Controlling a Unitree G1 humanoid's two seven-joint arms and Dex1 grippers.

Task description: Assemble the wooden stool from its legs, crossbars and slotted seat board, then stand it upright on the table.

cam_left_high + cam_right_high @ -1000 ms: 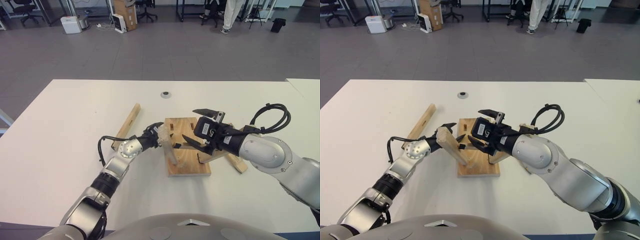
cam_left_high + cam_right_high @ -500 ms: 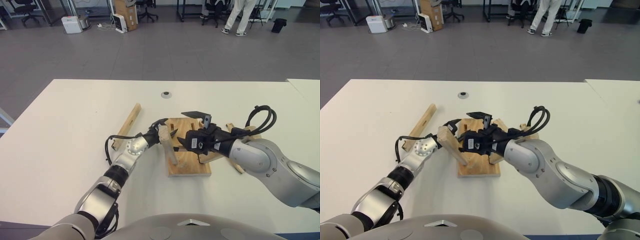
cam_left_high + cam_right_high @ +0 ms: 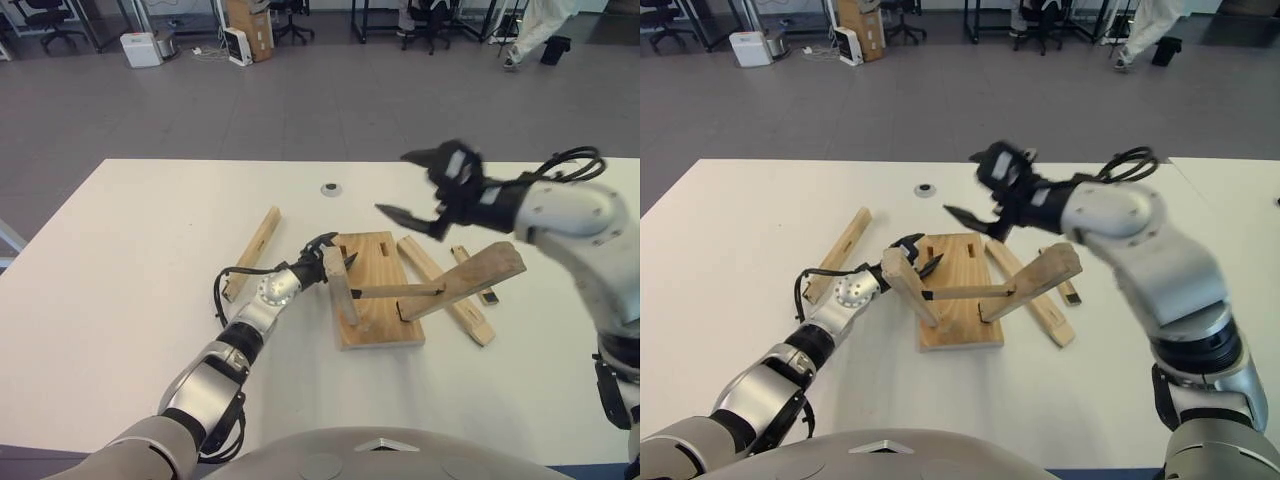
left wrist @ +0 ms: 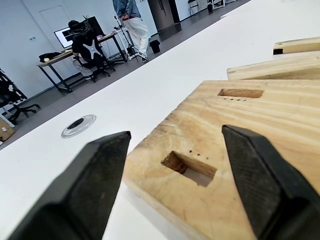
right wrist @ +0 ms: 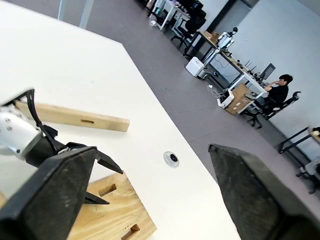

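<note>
Both claws open and empty around the half-built stool.
The pale slotted wooden seat board (image 3: 385,318) lies flat on the white surface (image 3: 130,290). On it lean two pale wooden legs (image 3: 470,272) joined by a thin crossbar (image 3: 395,292). The left claw (image 3: 338,252) gapes beside one leg's top, and the right claw (image 3: 392,183) hangs spread wide above.

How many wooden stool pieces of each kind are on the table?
Seat board: 1
Legs: 4
Crossbars: 2
Total: 7
</note>
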